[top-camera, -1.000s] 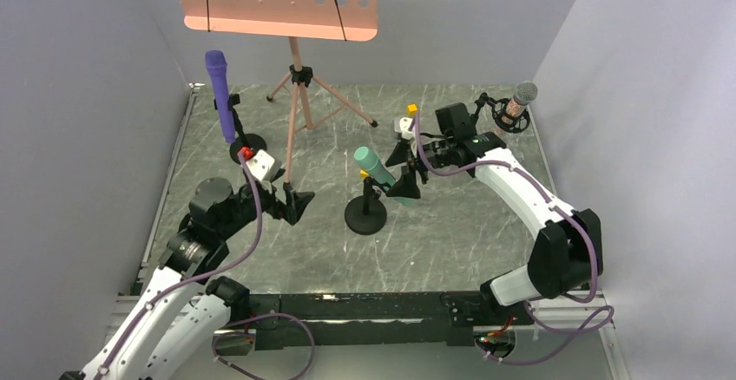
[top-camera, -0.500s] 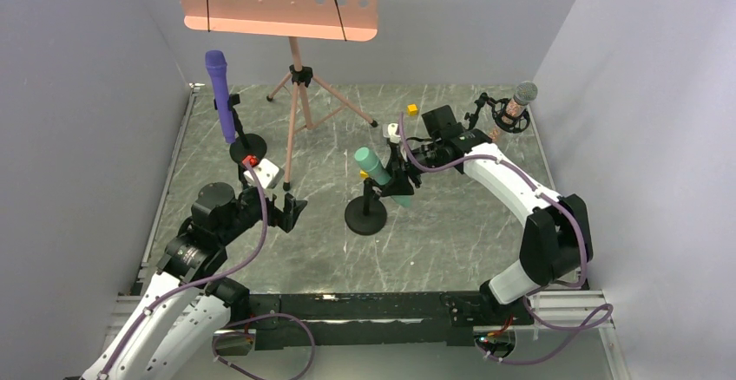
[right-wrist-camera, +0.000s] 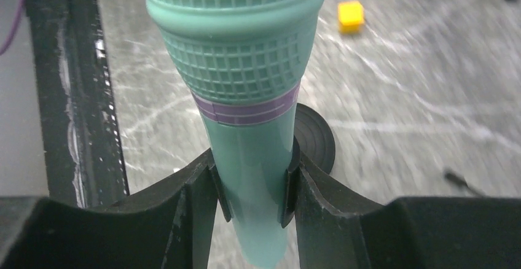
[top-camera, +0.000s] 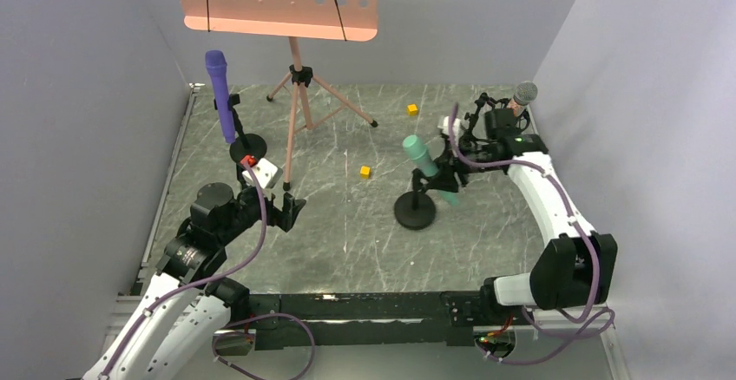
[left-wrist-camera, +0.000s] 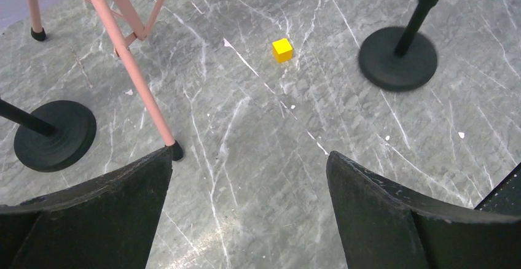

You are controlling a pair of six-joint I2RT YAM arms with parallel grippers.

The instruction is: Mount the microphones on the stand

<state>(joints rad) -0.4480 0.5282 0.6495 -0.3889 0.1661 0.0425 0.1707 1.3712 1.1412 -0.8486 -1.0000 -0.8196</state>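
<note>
The right gripper (right-wrist-camera: 252, 186) is clamped on the teal-green microphone (right-wrist-camera: 246, 66), one finger pressed to each side of its smooth body below the gridded head; the microphone leans, head toward the left, over the middle stand (top-camera: 415, 211); whether it sits in that stand's clip cannot be told, since the fingers cover the joint from above and the wrist view shows only a slice of the round base behind the body; the left gripper (left-wrist-camera: 249, 155) hangs spread wide over the bare marble table (left-wrist-camera: 258, 220), holding nothing; the purple microphone (top-camera: 221, 94) stands tilted in the left stand (top-camera: 247, 148); the glittery microphone (top-camera: 523, 95) shows only its silver head at the far right, its body hidden behind the right arm; the pink music stand (top-camera: 295, 94) is cut off at the top edge; a yellow cube (top-camera: 365, 171) lies loose between the two stands.
</note>
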